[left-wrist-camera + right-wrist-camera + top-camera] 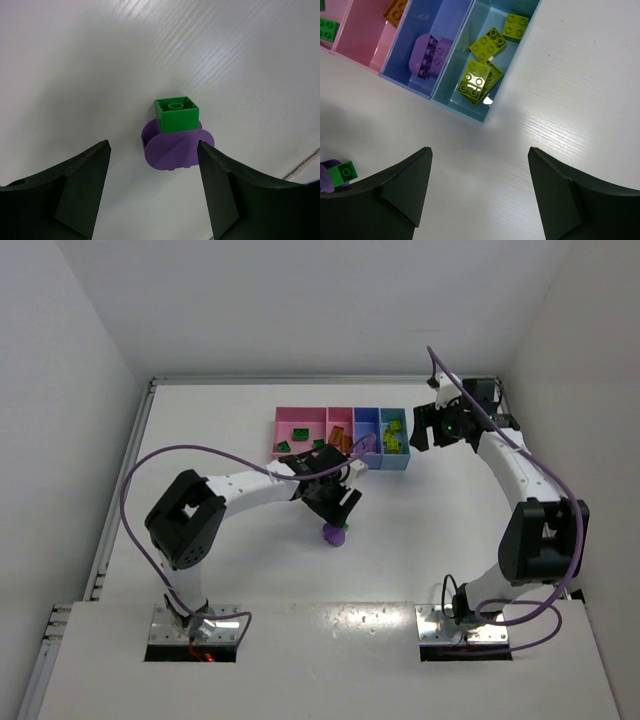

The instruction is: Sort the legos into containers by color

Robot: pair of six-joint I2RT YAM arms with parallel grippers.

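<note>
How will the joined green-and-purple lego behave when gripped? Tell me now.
Probably rigid and light: the green brick and rounded purple piece look like hard plastic. The pair may separate if only the green one is squeezed. On the smooth table it could slide when nudged.

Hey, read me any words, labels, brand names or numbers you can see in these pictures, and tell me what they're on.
None: no words, numbers or signs can be read in any view.
Studs of the green brick and of the yellow-green bricks: any embossed mark is too small to read.
Tray: no label shows.
</note>
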